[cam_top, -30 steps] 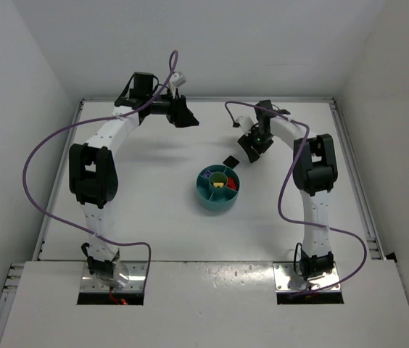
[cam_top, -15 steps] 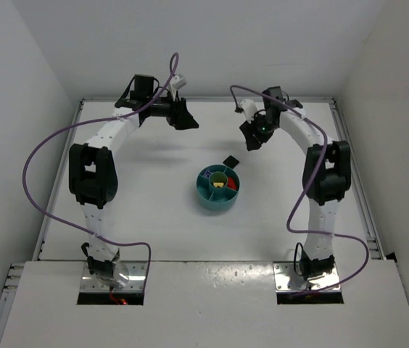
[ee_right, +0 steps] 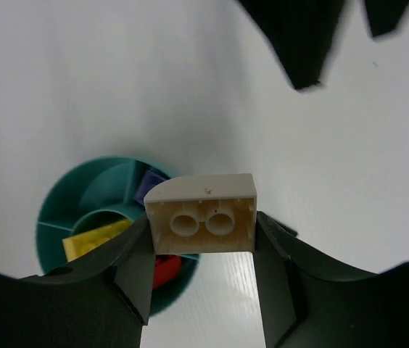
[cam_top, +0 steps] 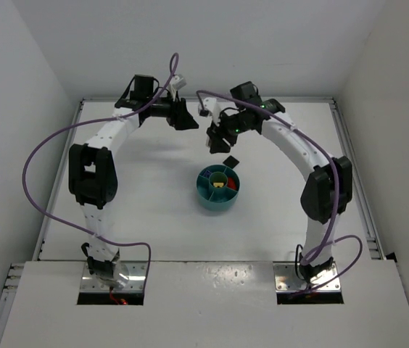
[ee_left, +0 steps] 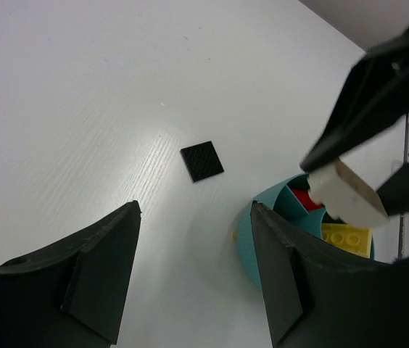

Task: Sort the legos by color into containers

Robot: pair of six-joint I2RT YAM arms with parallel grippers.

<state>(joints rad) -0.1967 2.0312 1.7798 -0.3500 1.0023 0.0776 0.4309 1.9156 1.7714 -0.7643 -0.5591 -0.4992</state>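
Right end effector (cam_top: 217, 139) swung left, brick (ee_right: 201, 210) near dish (ee_right: 52, 206)

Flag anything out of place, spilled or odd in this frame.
One black flat lego lies on the table just outside the teal dish, unsorted. The right gripper holds a tan brick in the air. Nothing looks spilled or damaged.

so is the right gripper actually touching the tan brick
Touching. The right wrist view shows the right gripper with both fingers pressed flush against the sides of the tan brick, no gap.
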